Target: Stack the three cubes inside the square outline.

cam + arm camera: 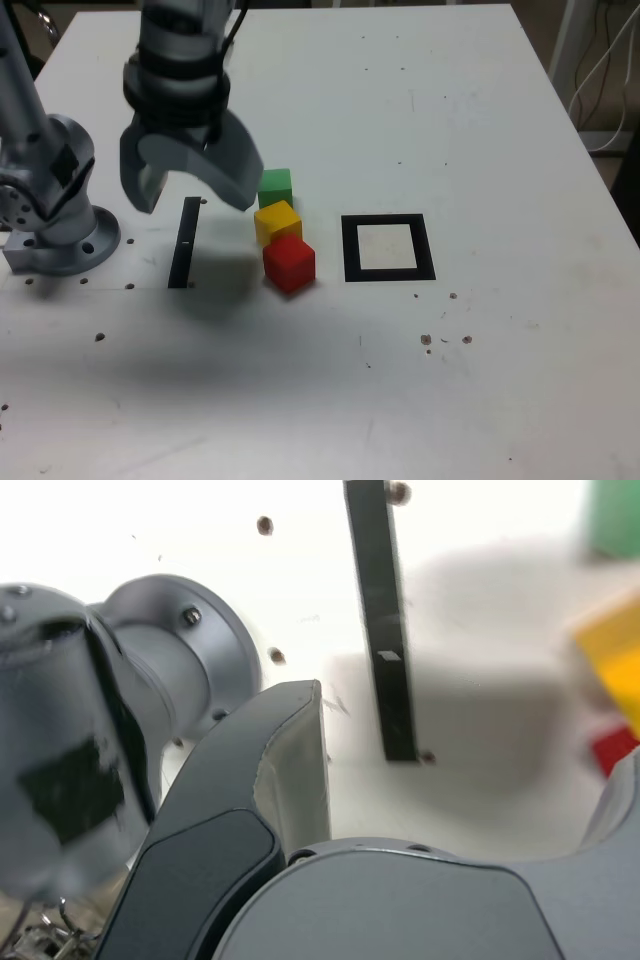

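Three cubes sit in a tight diagonal row on the white table: green cube [275, 186] farthest, yellow cube [277, 221] in the middle, red cube [289, 262] nearest. The square outline [388, 248], a black frame with a white centre, lies to the exterior view's right of them and holds nothing. My gripper [193, 190] hovers above the table just to the exterior view's left of the cubes, open and holding nothing. The wrist view shows a grey finger [290, 760], with slivers of the green cube [615, 515], yellow cube [615, 650] and red cube [612, 748].
A thin black strip [184, 242] lies on the table under the gripper; it shows too as the black strip [385, 630]. The arm's grey base [55, 215] stands at the exterior view's left. Cables hang off the table's far right edge.
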Controlling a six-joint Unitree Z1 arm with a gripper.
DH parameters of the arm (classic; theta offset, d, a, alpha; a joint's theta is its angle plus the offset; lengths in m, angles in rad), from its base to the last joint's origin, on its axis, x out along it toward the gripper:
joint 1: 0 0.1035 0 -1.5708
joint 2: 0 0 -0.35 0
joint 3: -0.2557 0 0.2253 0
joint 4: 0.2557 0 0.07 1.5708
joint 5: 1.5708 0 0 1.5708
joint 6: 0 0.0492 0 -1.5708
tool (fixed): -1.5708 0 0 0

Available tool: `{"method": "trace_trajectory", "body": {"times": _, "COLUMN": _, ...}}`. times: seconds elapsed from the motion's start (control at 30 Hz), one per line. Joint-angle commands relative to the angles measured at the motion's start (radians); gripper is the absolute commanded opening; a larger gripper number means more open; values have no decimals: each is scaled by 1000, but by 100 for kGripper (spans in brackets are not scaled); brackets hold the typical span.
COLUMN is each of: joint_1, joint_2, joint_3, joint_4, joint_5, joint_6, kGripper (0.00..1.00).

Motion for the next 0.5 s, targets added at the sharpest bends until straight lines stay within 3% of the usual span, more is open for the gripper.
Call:
{"method": "trace_trajectory", "body": {"times": 0.0, "joint_1": -16, "joint_2": 0, "joint_3": -43, "joint_4": 32, "joint_5": -1, "joint_6": -14, "kGripper": 99}}
{"method": "trace_trajectory", "body": {"times": 0.2, "joint_1": -53, "joint_2": 37, "joint_3": -161, "joint_4": 99, "joint_5": -40, "joint_6": -60, "kGripper": 97}}
{"method": "trace_trajectory", "body": {"times": 0.47, "joint_1": -72, "joint_2": 130, "joint_3": -193, "joint_4": 50, "joint_5": -130, "joint_6": -94, "kGripper": 96}}
